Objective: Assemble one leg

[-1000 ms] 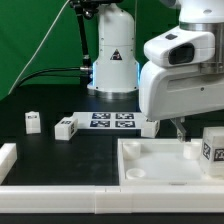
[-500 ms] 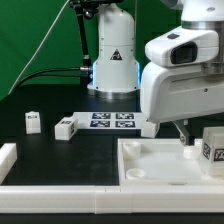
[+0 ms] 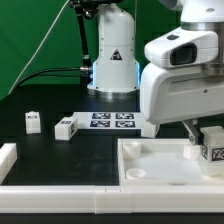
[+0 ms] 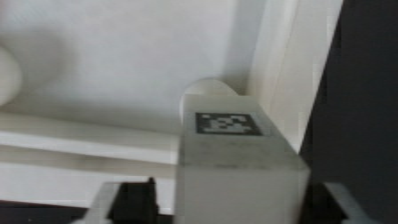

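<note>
My gripper is closing on the leg, a white block with a square tag on its face, between the two dark fingers. In the exterior view this leg is upright over the right side of the large white tray. The tray's white surface and rim fill the wrist view behind the leg. I cannot tell whether the leg's lower end touches the tray.
Two loose legs lie on the black table at the exterior view's left. A third is partly hidden behind my arm. The marker board lies before the robot base. A white rail end is at the lower left.
The gripper has shifted slightly sideways over the tray's right side. The loose legs have not moved.
</note>
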Action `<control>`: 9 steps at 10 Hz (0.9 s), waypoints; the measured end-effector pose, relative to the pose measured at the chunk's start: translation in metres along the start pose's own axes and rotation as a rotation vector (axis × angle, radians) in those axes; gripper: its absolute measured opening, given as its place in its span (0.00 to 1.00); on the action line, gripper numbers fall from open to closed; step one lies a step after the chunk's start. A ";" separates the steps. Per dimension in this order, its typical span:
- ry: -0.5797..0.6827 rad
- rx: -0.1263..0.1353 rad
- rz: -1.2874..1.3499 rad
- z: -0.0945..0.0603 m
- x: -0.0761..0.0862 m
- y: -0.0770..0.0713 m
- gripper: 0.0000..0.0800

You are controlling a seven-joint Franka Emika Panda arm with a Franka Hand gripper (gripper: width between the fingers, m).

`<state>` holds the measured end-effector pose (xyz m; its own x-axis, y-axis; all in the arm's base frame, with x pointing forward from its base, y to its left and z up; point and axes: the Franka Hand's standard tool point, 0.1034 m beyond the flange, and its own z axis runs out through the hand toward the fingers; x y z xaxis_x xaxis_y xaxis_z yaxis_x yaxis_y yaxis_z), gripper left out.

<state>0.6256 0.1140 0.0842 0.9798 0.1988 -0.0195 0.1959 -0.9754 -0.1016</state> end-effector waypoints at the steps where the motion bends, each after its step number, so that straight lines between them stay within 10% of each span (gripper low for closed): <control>1: 0.000 0.000 0.000 0.000 0.000 0.000 0.36; 9: 0.039 -0.009 0.753 0.002 -0.003 -0.003 0.37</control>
<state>0.6223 0.1170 0.0827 0.8496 -0.5255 -0.0452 -0.5275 -0.8470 -0.0666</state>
